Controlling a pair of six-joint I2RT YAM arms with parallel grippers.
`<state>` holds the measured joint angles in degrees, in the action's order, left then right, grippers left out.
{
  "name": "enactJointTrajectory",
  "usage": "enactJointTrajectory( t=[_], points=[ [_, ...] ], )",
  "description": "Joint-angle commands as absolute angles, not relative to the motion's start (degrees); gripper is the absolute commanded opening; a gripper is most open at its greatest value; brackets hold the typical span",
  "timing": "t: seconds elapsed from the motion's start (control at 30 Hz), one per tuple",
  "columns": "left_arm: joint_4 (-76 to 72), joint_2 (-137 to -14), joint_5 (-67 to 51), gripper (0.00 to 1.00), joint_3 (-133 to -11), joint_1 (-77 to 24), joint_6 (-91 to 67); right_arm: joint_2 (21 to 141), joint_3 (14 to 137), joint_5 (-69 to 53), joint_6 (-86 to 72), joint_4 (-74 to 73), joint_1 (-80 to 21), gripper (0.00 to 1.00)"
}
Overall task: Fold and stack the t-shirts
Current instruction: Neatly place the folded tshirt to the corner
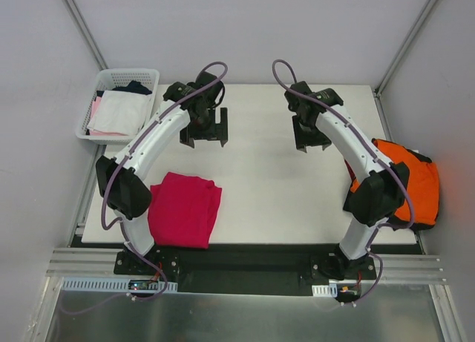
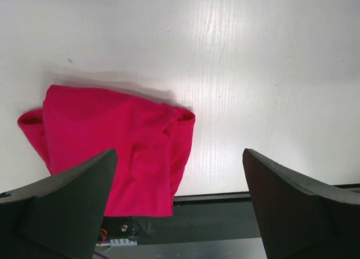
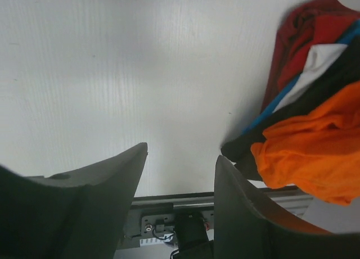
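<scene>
A crimson-magenta t-shirt (image 1: 184, 208) lies folded at the near left of the table, its near edge hanging over the table's front; in the left wrist view the same crimson t-shirt (image 2: 112, 152) lies below and left of the fingers. An orange t-shirt (image 1: 419, 185) lies crumpled on a heap at the right edge, over black cloth (image 3: 243, 151). My left gripper (image 1: 204, 138) hovers over the table's far middle, open and holding nothing (image 2: 180, 158). My right gripper (image 1: 312, 144) hovers to its right, jaws partly apart and holding nothing (image 3: 181, 152), left of the orange t-shirt (image 3: 306, 155).
A white mesh basket (image 1: 152, 76) with white and pink garments stands off the far left corner. The heap on the right also holds dark red cloth (image 3: 306, 28) and a blue-and-white piece (image 3: 318, 57). Grey walls close in both sides.
</scene>
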<state>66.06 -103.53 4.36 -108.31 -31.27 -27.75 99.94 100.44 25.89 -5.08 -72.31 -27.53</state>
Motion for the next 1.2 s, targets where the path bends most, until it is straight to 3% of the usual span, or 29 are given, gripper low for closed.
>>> enactJointTrajectory(
  t=[0.0,0.13,0.33,0.43,0.47,0.53,0.63,0.67,0.77,1.0,1.17],
  points=[
    [68.91,-101.96,4.90,0.94,-108.03,-29.97,-30.67,100.19,105.12,15.95,2.37,-69.53,-24.79,0.54],
    [70.48,-100.55,11.41,0.93,-105.73,-28.48,-33.21,102.03,106.08,9.67,1.50,-66.01,-22.15,0.52],
    [73.39,-104.84,15.83,0.92,-106.08,-24.00,-32.79,107.92,112.14,15.02,0.18,-68.90,-19.25,0.47],
    [71.64,-106.69,13.19,0.91,-108.10,-21.10,-29.98,109.95,113.11,20.03,-2.98,-71.61,-17.32,0.55],
    [70.50,-106.79,11.44,0.92,-108.45,-20.66,-29.45,110.39,113.90,20.21,-3.77,-72.67,-15.49,0.64],
    [68.13,-107.57,9.33,0.93,-108.20,-19.43,-28.39,109.96,113.82,19.51,-4.83,-73.82,-13.28,0.65],
    [66.18,-111.60,5.19,0.91,-110.29,-18.63,-28.13,108.37,112.77,20.04,-5.88,-74.00,-8.01,0.45],
    [66.27,-112.84,3.71,0.89,-111.96,-18.55,-27.95,108.02,112.76,19.87,-6.41,-74.35,-5.13,0.29],
    [66.09,-115.13,2.90,0.86,-113.46,-18.54,-27.60,105.13,112.50,20.03,-8.43,-75.41,-1.16,0.01],
    [65.57,-118.12,0.80,0.79,-114.78,-18.54,-26.99,93.00,100.23,25.93,-9.58,-72.34,2.45,0.01],
    [65.65,-118.30,0.18,0.79,-114.70,-18.54,-27.16,86.93,89.76,24.43,-11.25,-71.37,7.29,0.01]
  ],
)
